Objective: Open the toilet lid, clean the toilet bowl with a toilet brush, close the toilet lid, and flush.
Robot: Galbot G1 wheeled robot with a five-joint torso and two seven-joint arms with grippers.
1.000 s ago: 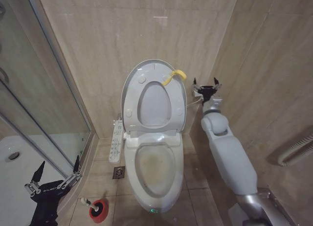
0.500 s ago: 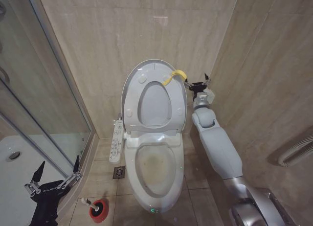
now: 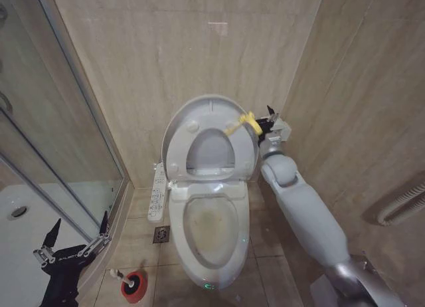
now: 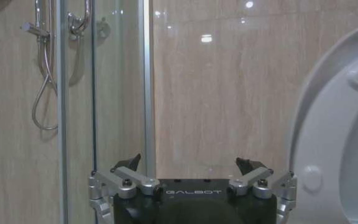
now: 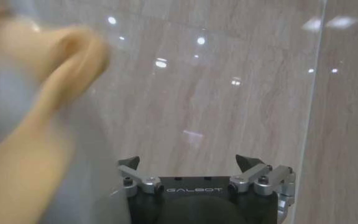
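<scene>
While the left tool (image 3: 73,248) waits open low by the toilet brush (image 3: 131,281), the open, empty right tool (image 3: 267,124) has pushed the toilet lid (image 3: 207,135) forward, so closing has begun.

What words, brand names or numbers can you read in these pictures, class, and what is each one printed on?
"GALBOT": on the left gripper body, left wrist view.
"GALBOT": on the right gripper body, right wrist view.
Left gripper lettering in head view: too small.
Control panel button labels: too small.
</scene>
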